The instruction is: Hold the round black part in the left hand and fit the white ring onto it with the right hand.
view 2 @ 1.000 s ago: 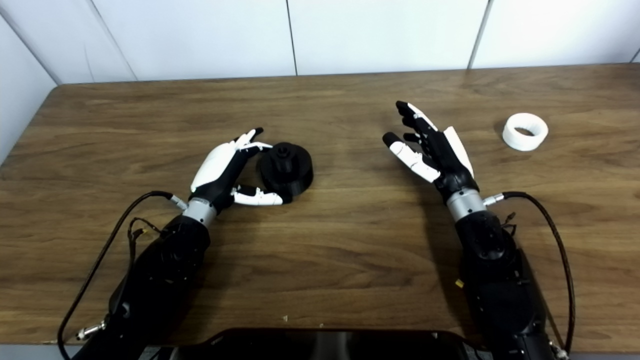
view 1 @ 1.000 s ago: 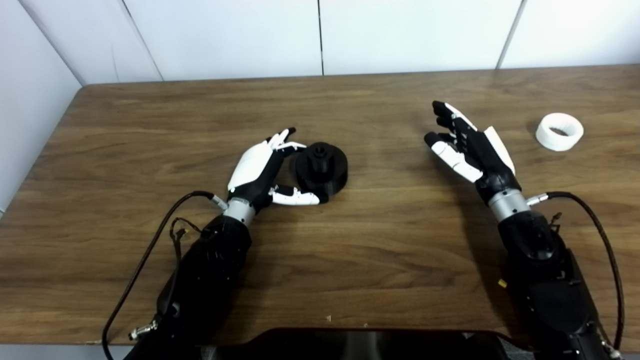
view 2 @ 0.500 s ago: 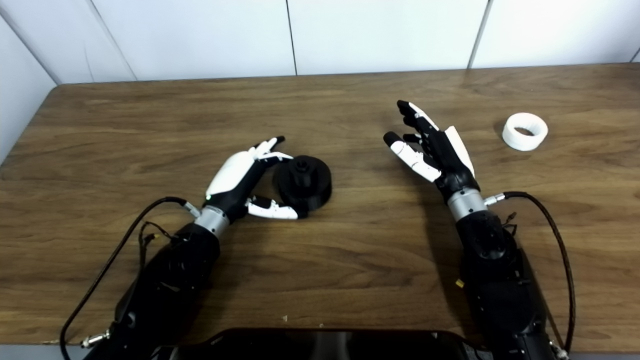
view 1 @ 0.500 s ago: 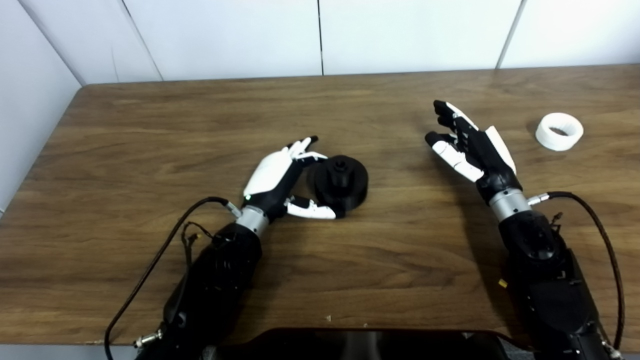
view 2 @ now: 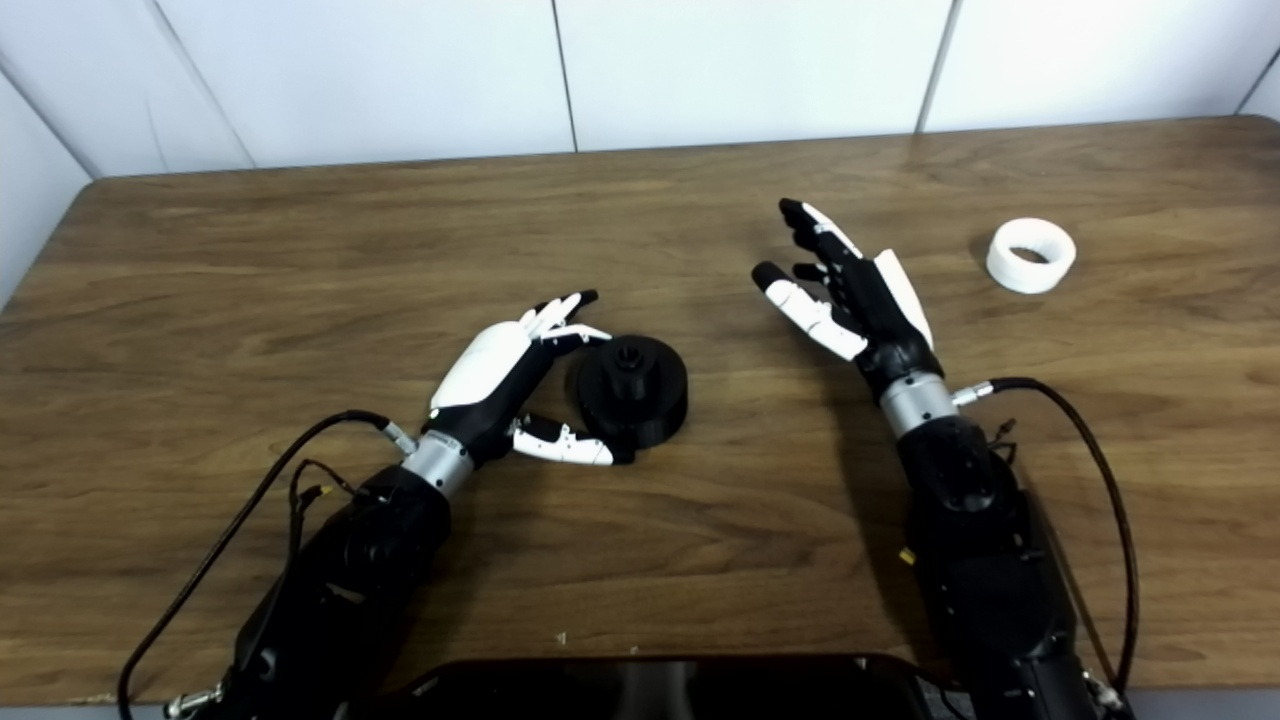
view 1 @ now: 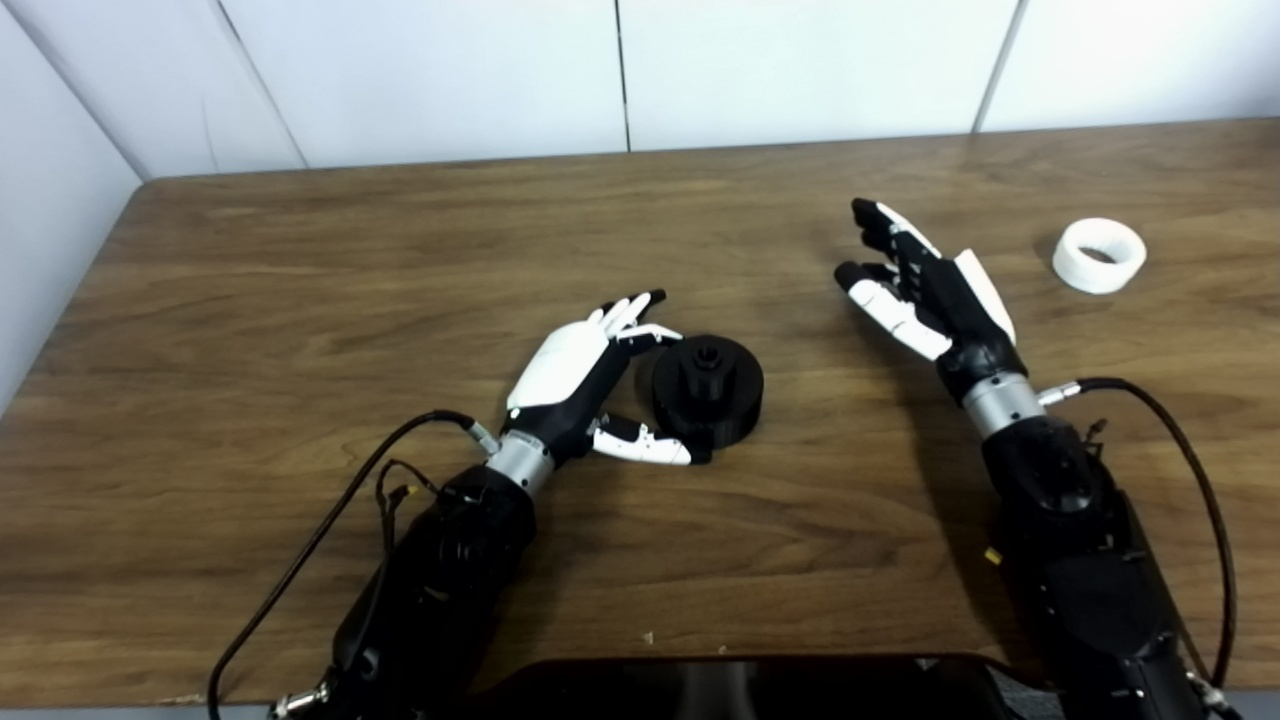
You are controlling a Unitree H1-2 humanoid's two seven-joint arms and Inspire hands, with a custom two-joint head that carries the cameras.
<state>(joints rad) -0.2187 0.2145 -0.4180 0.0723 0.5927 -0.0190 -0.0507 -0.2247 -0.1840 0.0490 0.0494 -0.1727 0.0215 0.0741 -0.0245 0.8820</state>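
Note:
The round black part [view 1: 707, 390] with a raised hub on top lies flat on the wooden table [view 1: 300, 300], near the middle. My left hand [view 1: 580, 375] is cupped against its left side, fingertips at the far rim and thumb along the near rim, fingers spread and not closed round it. Further right, my right hand [view 1: 930, 295] hovers open with the palm turned left and nothing in it. The white ring [view 1: 1098, 255] lies flat at the far right, about a hand's length beyond the right hand.
White wall panels run behind the table's back edge, and the table's left edge meets a wall. A dark rounded body part [view 1: 740, 685] fills the bottom middle. Black cables [view 1: 330, 510] loop from both wrists over the table.
My left hand has slid right and toward me with the black part moving along in its cup. The right hand has stayed put. The camera has shifted slightly.

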